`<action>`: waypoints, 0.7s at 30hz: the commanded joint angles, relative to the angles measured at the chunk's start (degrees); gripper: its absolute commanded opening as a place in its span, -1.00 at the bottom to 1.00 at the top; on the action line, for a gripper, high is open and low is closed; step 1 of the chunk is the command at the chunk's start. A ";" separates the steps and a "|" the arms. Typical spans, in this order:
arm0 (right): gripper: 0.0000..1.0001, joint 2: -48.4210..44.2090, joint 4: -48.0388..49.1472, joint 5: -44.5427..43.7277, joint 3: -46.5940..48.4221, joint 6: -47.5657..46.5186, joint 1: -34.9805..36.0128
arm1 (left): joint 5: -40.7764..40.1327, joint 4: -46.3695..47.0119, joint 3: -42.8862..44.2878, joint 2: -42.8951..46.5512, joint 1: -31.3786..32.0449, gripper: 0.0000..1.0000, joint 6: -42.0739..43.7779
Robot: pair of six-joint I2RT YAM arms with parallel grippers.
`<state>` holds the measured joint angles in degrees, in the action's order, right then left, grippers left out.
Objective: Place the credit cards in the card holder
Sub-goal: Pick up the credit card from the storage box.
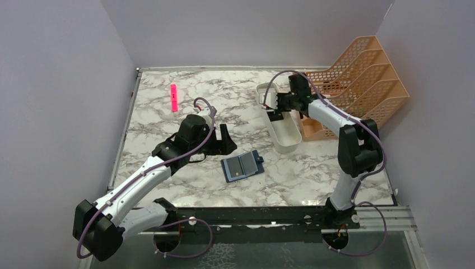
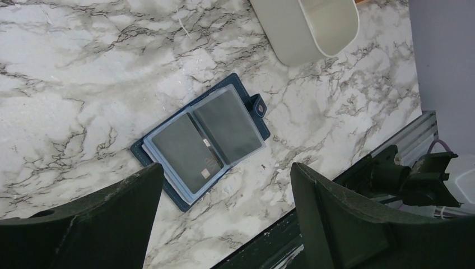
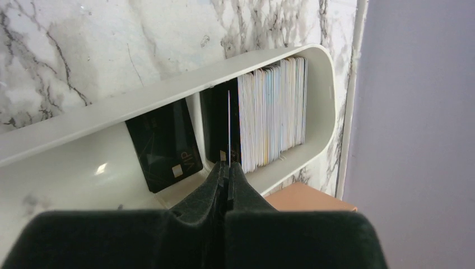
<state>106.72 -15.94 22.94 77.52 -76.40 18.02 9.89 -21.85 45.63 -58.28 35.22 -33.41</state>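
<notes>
Over at the far right of the worktop (image 1: 151, 112), your right tool (image 3: 228, 171) sits down inside the white tray (image 3: 140, 101), clamped tight on a single credit card (image 3: 228, 126). From the wrist view you see that card edge-on, a thin pale line standing up out of the pinch. Just right of it, the stack of cards (image 3: 274, 112) stands on edge, packed against the tray's rounded end. A black VIP card (image 3: 165, 145) leans off to the left, apart from the one you hold.

Now, feel for it: this looks like light, thin, stiff plastic with smooth faces, so expect it to slip or pivot if it catches on a neighbour. You grip it across the flat faces near one edge, which is the right place. Most of the card stands clear beyond the pinch, ready to lead into a sleeve.

The card holder (image 2: 204, 140) lies open and flat near the middle of the worktop, nearer and left of the tray, clear sleeves facing up, snap tab (image 2: 260, 106) pointing toward the tray. It looks soft and light, so it will probably skid under a push. Your left tool (image 1: 221, 141) hovers just beside it, spread wide and empty, well placed to pin the cover.
</notes>
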 commanded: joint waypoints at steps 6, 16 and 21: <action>-0.98 -11.29 3.56 3.52 -6.78 15.72 0.06 | 1.54 3.59 -0.69 0.88 -0.15 0.68 -3.73; -0.98 -22.98 11.81 11.54 -9.91 66.87 0.33 | 6.19 10.69 -1.69 3.09 -0.15 0.54 -11.83; -0.98 -31.18 25.10 19.02 -21.66 91.00 0.35 | 7.08 15.15 -1.81 3.18 -0.14 0.48 -15.33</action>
<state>80.84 -1.67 33.93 63.59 -11.68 18.04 14.20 -13.17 44.42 -56.16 35.22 -44.40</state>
